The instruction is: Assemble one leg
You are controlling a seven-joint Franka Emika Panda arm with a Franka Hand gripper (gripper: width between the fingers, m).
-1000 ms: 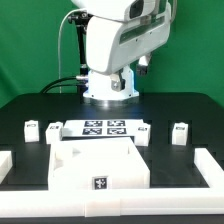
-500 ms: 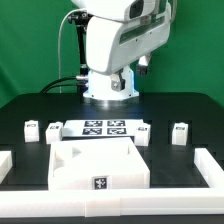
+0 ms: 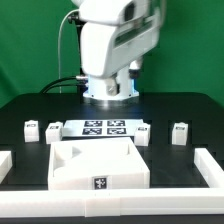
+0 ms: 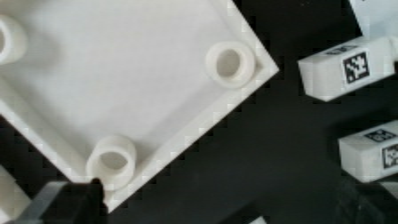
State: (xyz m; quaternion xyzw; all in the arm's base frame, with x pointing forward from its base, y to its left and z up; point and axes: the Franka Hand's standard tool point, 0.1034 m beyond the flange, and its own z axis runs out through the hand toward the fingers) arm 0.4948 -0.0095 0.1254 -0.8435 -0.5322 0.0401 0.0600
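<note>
Nothing's joined yet: the legs (image 3: 180, 133) lie loose near the white panel (image 3: 105, 160), its sockets (image 4: 231, 61) empty, and the gripper (image 4: 75, 203) stands open.

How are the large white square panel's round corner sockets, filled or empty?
Empty: the visible sockets are hollow; small white legs lie apart.

My arm (image 3: 112, 38) is big and white. It stands up tall on its round base (image 3: 108, 92) and bends over at the top. The top part is held high in the air, and it leans a little to the exterior view's right. From my wrist I look down. Both dark fingers of my gripper (image 4: 68, 203) show there. My fingers are wide apart.
</note>
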